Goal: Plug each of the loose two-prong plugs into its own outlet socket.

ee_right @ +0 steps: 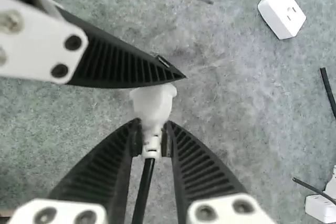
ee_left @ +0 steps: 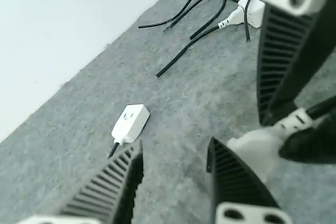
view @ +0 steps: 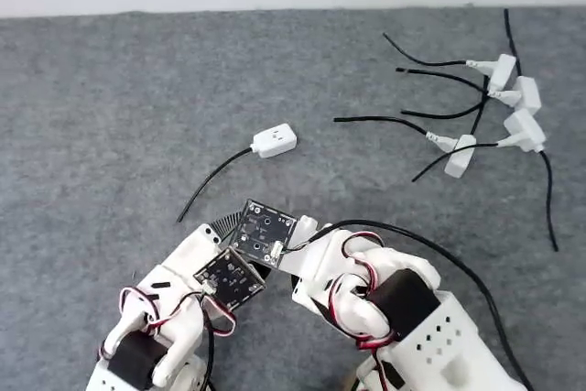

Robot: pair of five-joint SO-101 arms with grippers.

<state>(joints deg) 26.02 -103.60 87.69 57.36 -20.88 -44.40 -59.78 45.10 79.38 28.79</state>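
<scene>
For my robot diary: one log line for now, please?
right gripper: shut on plug | left gripper: open | socket: empty, on carpet

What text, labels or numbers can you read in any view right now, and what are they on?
No readable text in any view.
The outlet socket lying loose on the table: plain white, no print visible.
The plug held in the right gripper: no marking visible.
The circuit boards on the arms' wrists: any print is too small to tell.
</scene>
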